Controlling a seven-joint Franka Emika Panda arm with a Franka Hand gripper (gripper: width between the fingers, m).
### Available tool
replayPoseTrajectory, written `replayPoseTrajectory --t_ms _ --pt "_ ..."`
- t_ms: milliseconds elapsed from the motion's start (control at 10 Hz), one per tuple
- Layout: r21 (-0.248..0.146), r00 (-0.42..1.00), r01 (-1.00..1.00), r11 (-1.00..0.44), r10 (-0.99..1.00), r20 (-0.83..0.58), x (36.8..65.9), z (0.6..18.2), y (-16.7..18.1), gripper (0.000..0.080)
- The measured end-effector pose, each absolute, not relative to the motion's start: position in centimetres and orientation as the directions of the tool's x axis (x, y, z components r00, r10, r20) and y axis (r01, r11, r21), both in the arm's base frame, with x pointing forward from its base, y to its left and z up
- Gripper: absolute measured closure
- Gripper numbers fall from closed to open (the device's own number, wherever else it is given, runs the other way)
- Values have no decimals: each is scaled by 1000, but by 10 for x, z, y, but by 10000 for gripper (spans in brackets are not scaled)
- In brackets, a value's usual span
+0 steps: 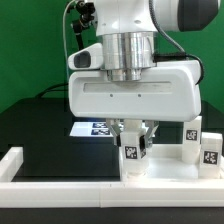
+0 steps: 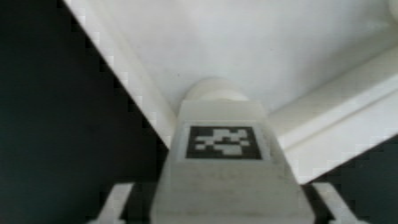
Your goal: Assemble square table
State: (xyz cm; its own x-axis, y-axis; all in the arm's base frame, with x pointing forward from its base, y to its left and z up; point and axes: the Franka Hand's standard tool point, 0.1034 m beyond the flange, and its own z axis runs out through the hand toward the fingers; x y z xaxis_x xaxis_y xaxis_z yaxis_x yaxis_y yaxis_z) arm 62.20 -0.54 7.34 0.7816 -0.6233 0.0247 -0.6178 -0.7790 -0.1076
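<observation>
The step in hand looked like fitting a leg [image 1: 131, 150] onto the square panel [image 1: 160, 168]: the gripper [image 1: 133, 140] was closed on the leg, a finger [image 1: 146, 138] on either side, holding it upright on the panel near the front of the black table [image 1: 40, 125]. In the wrist view the leg [image 2: 221, 140] pointed down toward the panel's raised rim [image 2: 329, 125], probably close to a corner. The next move likely called for twisting the leg further into its hole. The leg was short, chunky and white, with a black-and-white tag. Two more legs [image 1: 200, 145] stood at the exterior view's right, and the marker board [image 1: 92, 129] lay behind the gripper.
</observation>
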Motion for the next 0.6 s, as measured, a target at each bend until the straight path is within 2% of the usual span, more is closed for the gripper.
replayPoseTrajectory --t_ms 100,300,500,600 --pt "-105 712 -698 -708 -702 2 623 74 -5 511" --pt "-59 547 -837 -544 -835 -61 627 73 3 511" --pt "-29 199 -980 -197 -976 -87 628 71 4 511" --pt "-21 -33 -999 35 -995 -96 628 70 7 511"
